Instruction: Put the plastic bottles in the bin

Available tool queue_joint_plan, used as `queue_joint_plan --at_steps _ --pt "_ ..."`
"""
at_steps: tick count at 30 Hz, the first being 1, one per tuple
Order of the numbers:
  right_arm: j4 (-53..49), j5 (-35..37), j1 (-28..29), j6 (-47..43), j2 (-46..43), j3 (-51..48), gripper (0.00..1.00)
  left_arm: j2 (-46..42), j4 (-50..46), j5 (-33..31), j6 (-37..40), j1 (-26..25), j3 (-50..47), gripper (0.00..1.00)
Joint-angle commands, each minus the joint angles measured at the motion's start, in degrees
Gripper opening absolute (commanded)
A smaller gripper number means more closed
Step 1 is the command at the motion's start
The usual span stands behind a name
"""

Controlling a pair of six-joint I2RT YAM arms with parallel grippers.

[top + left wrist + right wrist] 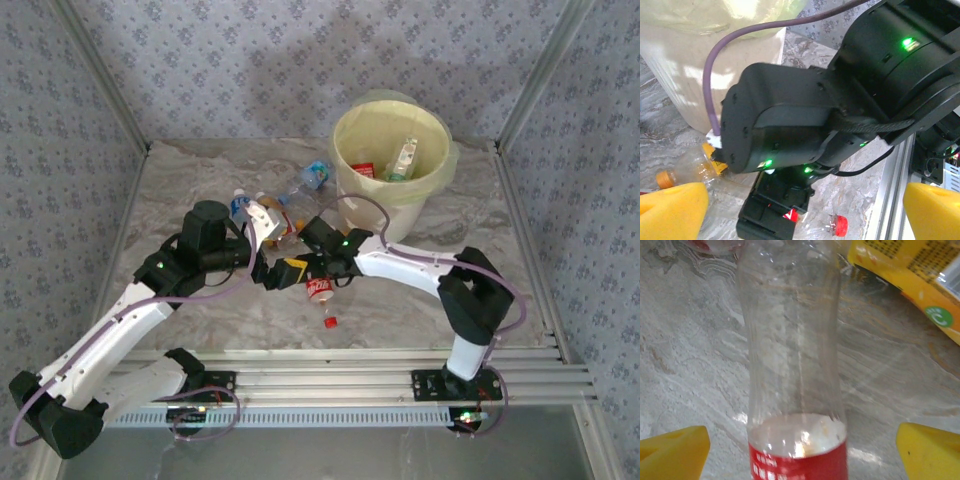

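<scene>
Where the right tool [802, 452] gapes wide, a clear bottle [790, 340], red-labelled, flat on the marbled table [690, 365].

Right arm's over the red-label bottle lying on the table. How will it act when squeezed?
The red-label bottle looks clear and empty, so probably light and likely to dent under the fingers. Its smooth round body lies on the table, so a nudge could roll it.

Marble-look table [400, 320], grey veins. Floral-print walls [250, 60] at back and both sides, metal posts [100, 75] at the back corners. Slotted aluminium rails [330, 365] along near edge
</scene>
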Motion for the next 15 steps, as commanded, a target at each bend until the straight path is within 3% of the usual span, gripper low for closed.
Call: queue_joint_plan --at_steps 1,15 --pt "0.6 -0.1 0.1 -0.3 2.9 3.4 0.96 -0.1 0.0 1.5 0.5 -0.4 2.3 1.00" --pt "0.9 -0.3 -0.9 -1.2 9.4 5.4 0.88 0.2 -0.2 1.4 0.6 -0.3 2.2 1.00"
